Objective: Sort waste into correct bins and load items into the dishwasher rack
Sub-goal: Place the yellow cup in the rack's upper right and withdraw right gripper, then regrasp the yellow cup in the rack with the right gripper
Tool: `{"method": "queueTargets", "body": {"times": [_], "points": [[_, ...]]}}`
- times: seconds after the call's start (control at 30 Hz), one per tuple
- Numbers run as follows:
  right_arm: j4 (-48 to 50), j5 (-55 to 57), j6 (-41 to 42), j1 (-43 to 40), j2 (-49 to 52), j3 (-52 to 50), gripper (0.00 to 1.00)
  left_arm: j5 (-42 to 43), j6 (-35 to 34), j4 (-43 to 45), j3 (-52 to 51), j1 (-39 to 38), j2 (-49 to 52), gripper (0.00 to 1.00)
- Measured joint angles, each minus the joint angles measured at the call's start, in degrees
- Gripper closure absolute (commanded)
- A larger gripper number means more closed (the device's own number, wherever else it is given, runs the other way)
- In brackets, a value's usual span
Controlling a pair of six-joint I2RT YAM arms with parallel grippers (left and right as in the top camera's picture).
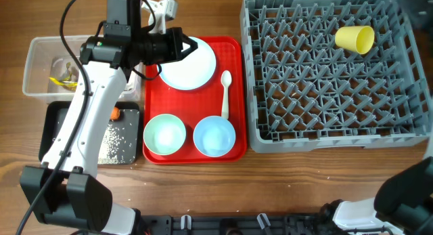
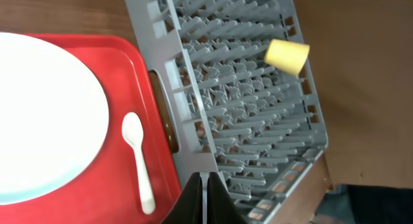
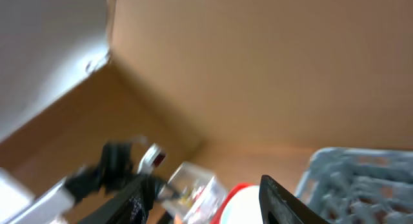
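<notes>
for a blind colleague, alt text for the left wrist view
The shut left gripper hangs over a red tray holding a pale plate and white spoon; beside it, a yellow cup lies in the grey dishwasher rack.

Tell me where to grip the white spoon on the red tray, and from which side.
Grip the white spoon at mid-handle, coming straight down from above. It lies flat on the red tray, bowl end toward the far edge, between the plate and the tray's rim. Close the fingers across the thin handle; bare tray shows on both sides.
</notes>
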Motion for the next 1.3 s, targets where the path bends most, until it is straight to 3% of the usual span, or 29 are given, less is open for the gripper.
{"method": "queueTargets", "body": {"times": [0.17, 0.23, 0.33, 0.43, 0.63, 0.83, 1.13, 1.23, 1.3], "points": [[-28.9, 8.4, -17.6, -1.8, -0.1, 1.9, 0.42, -3.0, -0.6, 0.1, 0.0, 0.0, 0.0, 0.95], [-44.8, 17.4, -28.7, -1.2, -0.2, 2.5, 0.34, -4.7, -0.8, -0.2, 0.0, 0.0, 0.0, 0.95], [-57.9, 33.9, -42.5, 1.0, -0.1, 2.4, 0.30, -7.1, -0.9, -1.2, 0.0, -0.1, 0.0, 0.92], [-61.5, 42.6, -51.7, 4.8, -0.1, 2.4, 0.30, -10.1, -0.9, -1.2, 0.0, -0.4, 0.0, 0.89], [-66.9, 53.7, -62.1, 14.0, -0.1, 2.5, 0.26, -20.7, -1.0, -2.1, 0.0, -2.5, 0.0, 0.87], [-67.3, 64.6, -66.1, 17.0, 0.2, 2.5, 0.27, -26.0, -1.0, -0.7, 0.0, -2.7, 0.5, 0.88], [-66.6, 66.4, -69.8, 16.9, 10.2, 2.5, 0.32, -27.2, -1.0, -0.5, 0.0, -2.7, 5.6, 0.90], [-65.2, 66.3, -70.1, 16.9, 12.0, 2.5, 0.48, -27.4, -1.0, -0.2, 0.0, -2.7, 5.6, 0.89], [-64.0, 66.3, -70.6, 16.9, 12.0, 2.5, 0.53, -27.4, -1.0, -0.2, 0.0, -2.7, 5.6, 0.89]]}}
